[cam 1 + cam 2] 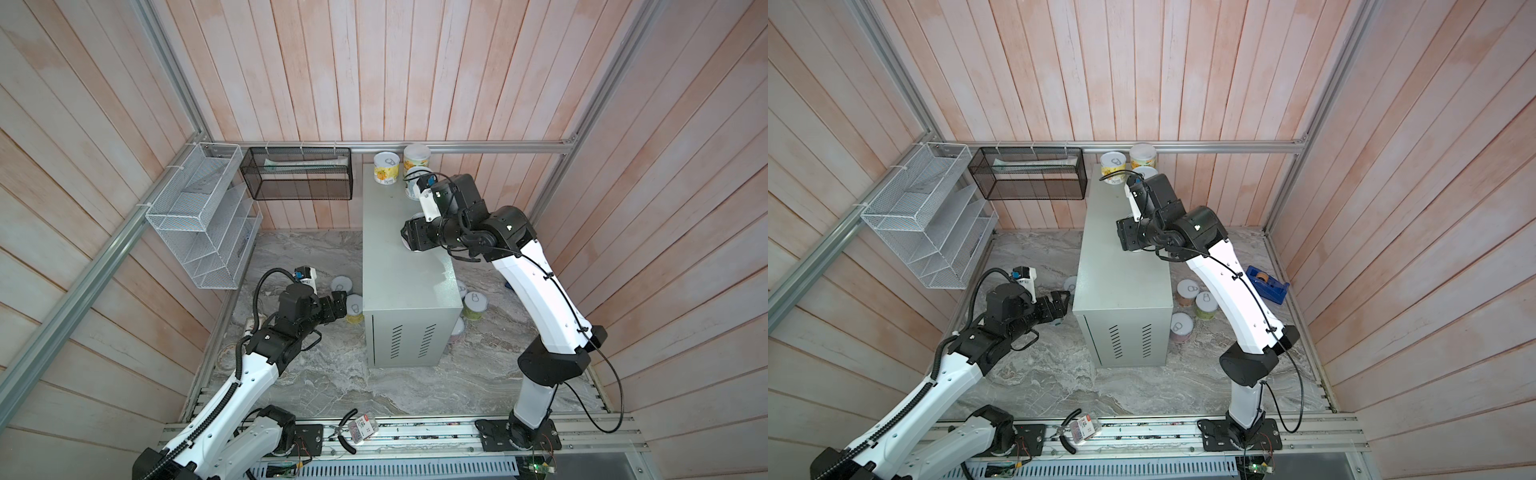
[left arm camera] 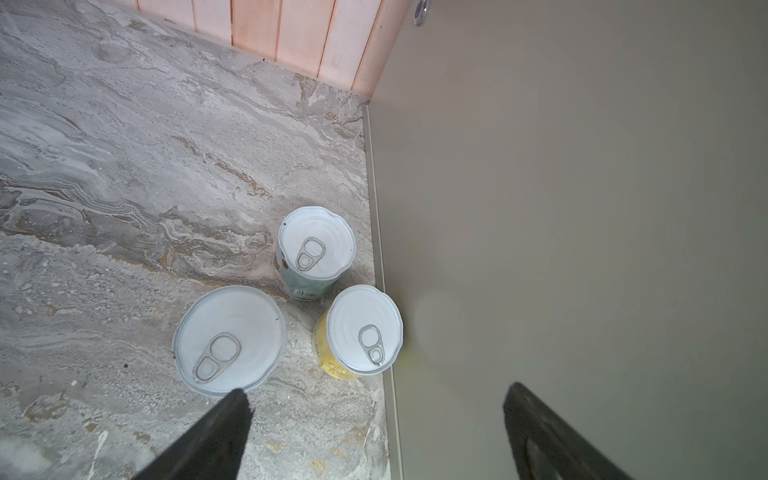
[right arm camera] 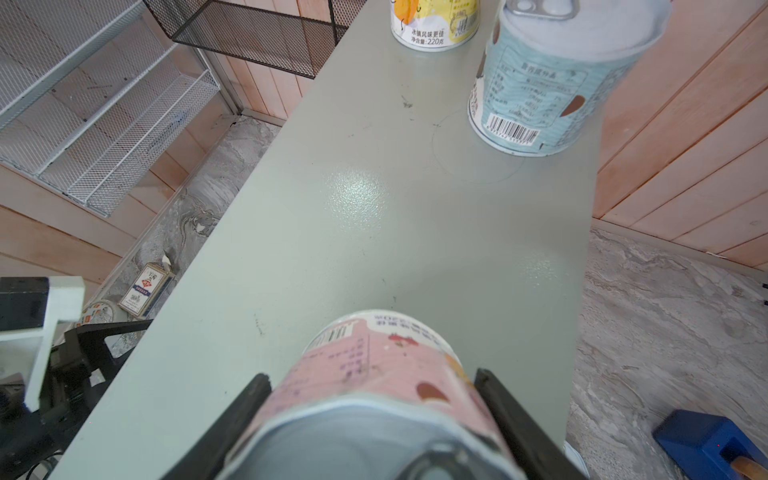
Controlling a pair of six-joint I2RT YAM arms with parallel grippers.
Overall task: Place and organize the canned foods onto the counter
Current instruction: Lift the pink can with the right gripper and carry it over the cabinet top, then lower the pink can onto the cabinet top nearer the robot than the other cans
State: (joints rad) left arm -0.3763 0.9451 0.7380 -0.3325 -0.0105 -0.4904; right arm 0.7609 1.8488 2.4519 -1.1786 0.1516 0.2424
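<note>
Your right pincer (image 3: 372, 375) clasps a pink can (image 3: 365, 415) over the table (image 3: 374, 208); your left pincer (image 2: 376, 392) hangs released near a yellow can (image 2: 363, 328).

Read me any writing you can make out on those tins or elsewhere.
"冰镇风味更佳": yellow can on the counter.
"净含量:220克": same can, line below.
Pale-blue can: barcode and small print, too blurred.
Pink can: label print too blurred.
Small box on the floor: too small to read.
</note>
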